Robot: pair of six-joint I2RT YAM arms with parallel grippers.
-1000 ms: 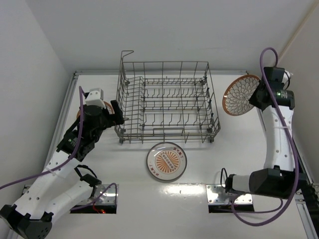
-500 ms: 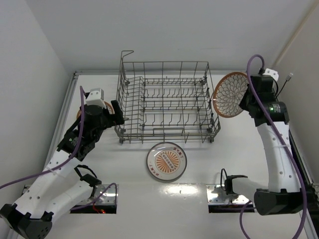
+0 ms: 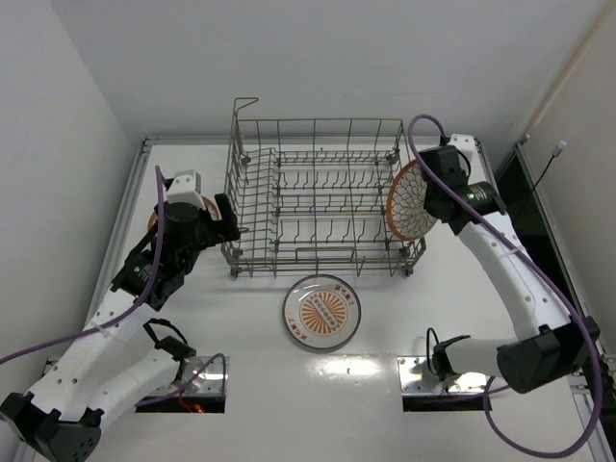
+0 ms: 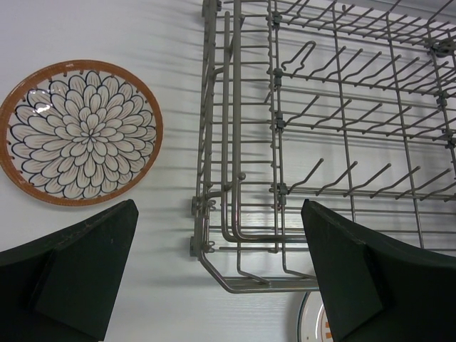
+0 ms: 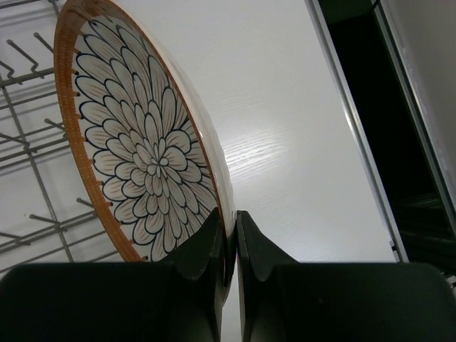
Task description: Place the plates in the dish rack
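The grey wire dish rack (image 3: 318, 197) stands mid-table with no plates in it. My right gripper (image 3: 424, 198) is shut on the rim of a flower-pattern plate (image 3: 407, 200), held on edge over the rack's right end. The right wrist view shows the fingers (image 5: 214, 239) pinching that plate (image 5: 139, 142). A sunburst plate (image 3: 321, 311) lies flat in front of the rack. My left gripper (image 3: 210, 227) is open and empty at the rack's left end. A second flower plate (image 4: 80, 132) lies flat left of the rack (image 4: 328, 121), mostly hidden by the arm in the top view.
White walls close in at the left, back and right. A dark gap (image 5: 385, 142) runs along the table's right edge. The arm base plates (image 3: 438, 375) sit at the near edge. A raised wire loop (image 3: 245, 104) stands at the rack's back left corner.
My right arm has carried the flower plate leftward from the table's right edge to over the rack's right end. The left arm has not moved.
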